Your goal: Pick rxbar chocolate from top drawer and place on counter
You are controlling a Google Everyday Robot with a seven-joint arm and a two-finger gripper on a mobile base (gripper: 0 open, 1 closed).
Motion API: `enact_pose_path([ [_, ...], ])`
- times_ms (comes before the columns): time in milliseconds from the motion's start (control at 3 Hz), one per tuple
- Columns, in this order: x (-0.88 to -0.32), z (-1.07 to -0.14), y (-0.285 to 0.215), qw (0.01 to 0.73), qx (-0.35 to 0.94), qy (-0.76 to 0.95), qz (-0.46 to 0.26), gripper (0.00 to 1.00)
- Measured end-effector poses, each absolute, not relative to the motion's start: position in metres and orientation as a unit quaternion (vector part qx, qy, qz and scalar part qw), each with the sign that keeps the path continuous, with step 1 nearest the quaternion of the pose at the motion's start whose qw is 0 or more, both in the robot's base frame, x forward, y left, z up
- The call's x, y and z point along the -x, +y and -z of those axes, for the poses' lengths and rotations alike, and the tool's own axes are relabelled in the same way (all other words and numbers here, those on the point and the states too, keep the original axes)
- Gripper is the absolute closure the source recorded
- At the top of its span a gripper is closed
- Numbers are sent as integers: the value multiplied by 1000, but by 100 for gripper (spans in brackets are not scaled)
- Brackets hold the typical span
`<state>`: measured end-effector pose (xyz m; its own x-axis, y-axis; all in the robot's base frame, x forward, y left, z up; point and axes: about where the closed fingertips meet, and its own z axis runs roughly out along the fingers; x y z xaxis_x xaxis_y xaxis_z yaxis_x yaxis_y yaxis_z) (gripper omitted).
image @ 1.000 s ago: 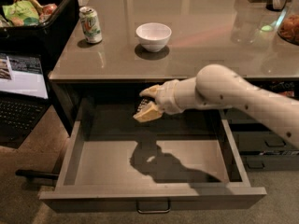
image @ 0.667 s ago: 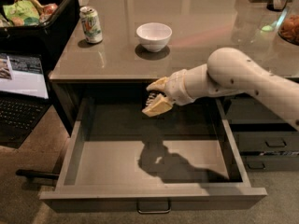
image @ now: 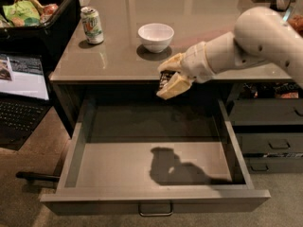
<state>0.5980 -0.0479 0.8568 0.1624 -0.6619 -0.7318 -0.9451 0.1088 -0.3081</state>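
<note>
Rxbar chocolate (image: 165, 76) aloft: at the front edge of the desk (image: 213, 18), above the open top drawer (image: 78, 145), my hand (image: 163, 81) pinches it by its edges. Thin, light, slick-wrapped, I judge; firm mid-bar grip suits.

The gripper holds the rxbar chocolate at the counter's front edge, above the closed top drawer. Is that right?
Not quite. The top drawer is pulled open, not closed. The rest stands: the camera view shows the gripper shut on the rxbar chocolate at the front edge of the counter, above that drawer.
</note>
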Motion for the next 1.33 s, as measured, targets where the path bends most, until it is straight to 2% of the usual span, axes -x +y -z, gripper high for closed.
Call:
enact_pose_path([
  [333,-612,-885,-43,424,640,618,-171,100],
  [1000,-683,-872,-24,450,530,690,-200,100],
  [1333,-710,-860,-20,442,473,736,-196,81],
])
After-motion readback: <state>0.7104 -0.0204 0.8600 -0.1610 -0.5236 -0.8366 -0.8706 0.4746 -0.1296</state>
